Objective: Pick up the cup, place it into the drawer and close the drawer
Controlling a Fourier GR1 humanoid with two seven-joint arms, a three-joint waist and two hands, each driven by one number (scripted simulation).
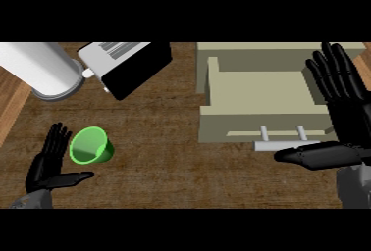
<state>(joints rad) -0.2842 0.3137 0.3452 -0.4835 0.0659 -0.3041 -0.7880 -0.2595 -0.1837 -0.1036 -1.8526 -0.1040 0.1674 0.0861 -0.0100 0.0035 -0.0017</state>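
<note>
A green cup [91, 145] stands upright on the dark wooden counter at the lower left, its mouth facing the view. My left hand [48, 164] is just left of it, fingers straight and thumb stretched out under the cup, holding nothing. A beige drawer [264, 100] stands pulled out at the upper right, its inside bare, with a pale bar handle [284, 142] on its front. My right hand [342, 103] is beside the drawer's right wall, fingers straight and pointing up, thumb reaching toward the handle.
A large white cylinder [41, 68] lies at the top left. Next to it sits a tilted black and white appliance [129, 63]. Light wooden strips [9, 105] show at the far left edge of the counter.
</note>
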